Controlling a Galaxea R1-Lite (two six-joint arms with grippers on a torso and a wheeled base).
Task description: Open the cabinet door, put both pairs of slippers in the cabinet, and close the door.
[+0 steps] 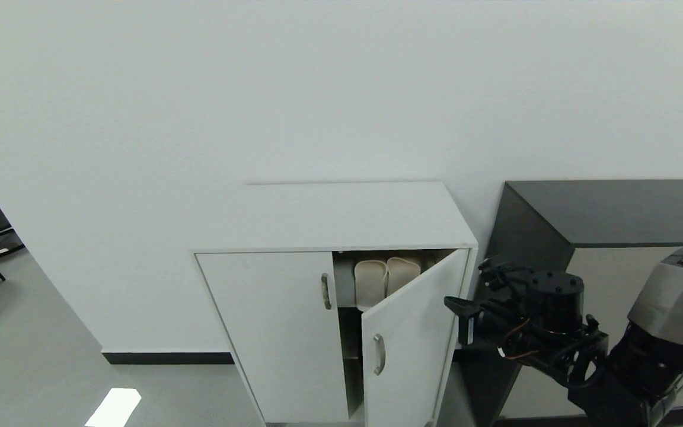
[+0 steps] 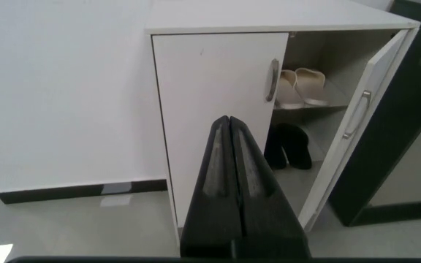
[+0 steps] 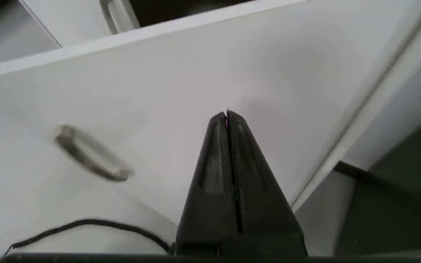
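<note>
With fingers pressed together at the outer face of the half-open white cabinet door (image 1: 407,332), the black right gripper (image 3: 227,120) may glance off sideways, leaving it ajar before the shelved beige foam slippers (image 1: 386,276) and black slippers (image 2: 291,146).

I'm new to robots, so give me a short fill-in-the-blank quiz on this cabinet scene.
1. The right door stands partly ____.
2. The beige slippers lie on the ____ shelf.
3. The black slippers sit ____ the beige pair.
4. The right gripper by that door is ____, holding nothing.
Missing words: open; upper; below; shut.
</note>
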